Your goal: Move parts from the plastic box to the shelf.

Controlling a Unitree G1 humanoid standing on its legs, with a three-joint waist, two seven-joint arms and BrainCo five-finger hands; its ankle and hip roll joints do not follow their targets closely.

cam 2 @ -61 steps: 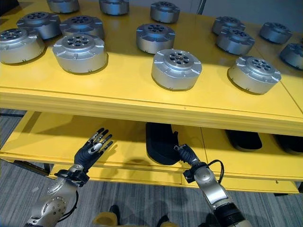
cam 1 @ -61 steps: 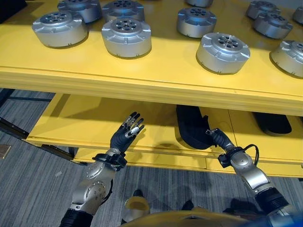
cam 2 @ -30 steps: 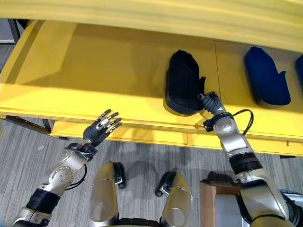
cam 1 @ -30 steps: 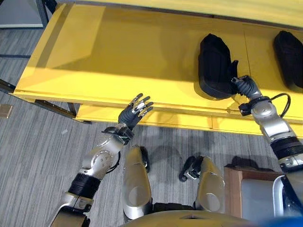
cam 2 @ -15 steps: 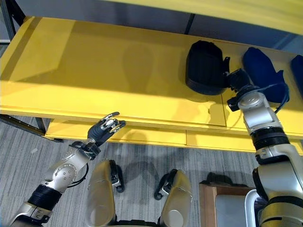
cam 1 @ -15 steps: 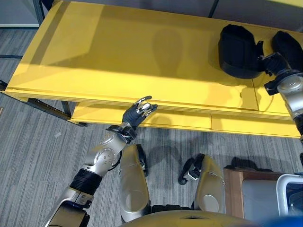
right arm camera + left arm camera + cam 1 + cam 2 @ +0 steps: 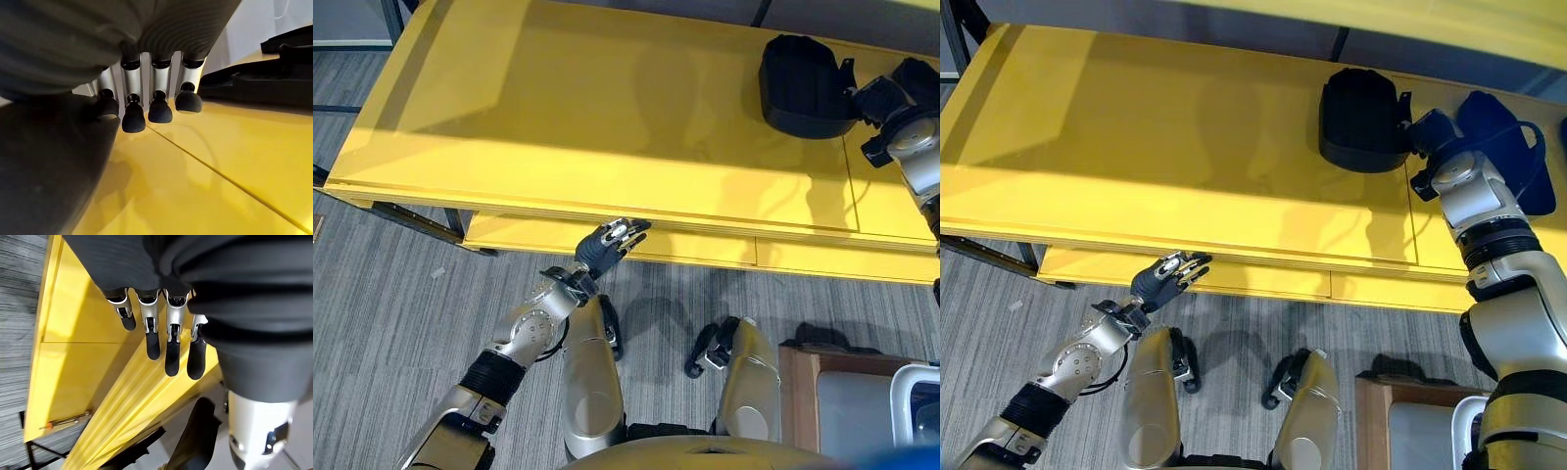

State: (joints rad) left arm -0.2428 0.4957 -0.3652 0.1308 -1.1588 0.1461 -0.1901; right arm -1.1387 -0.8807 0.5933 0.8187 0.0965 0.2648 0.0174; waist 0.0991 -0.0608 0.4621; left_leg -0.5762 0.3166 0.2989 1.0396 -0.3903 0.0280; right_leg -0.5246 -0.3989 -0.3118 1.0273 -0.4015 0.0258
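A black moulded part (image 7: 1359, 117) lies on the yellow lower shelf (image 7: 1136, 147), toward its right end. My right hand (image 7: 1430, 132) rests on the shelf against that part's right side, fingers curled around its edge tab, holding it. In the right wrist view its fingertips (image 7: 134, 117) hang just over the yellow surface, with the black part (image 7: 49, 161) beside them. My left hand (image 7: 607, 245) is open, fingers straight, held in front of the shelf's front edge; its fingers (image 7: 168, 342) point at the yellow edge. A corner of the plastic box (image 7: 915, 411) shows at lower right.
A dark blue moulded piece (image 7: 1503, 147) lies on the shelf just right of my right hand. A wooden stand (image 7: 803, 392) holds the box by the shelf's right end. Grey floor runs in front of the shelf, whose left and middle stretches are bare yellow.
The view has shifted slightly. My left hand has dropped a little below the shelf's front edge and its fingers are still open. My right hand stays against the black part.
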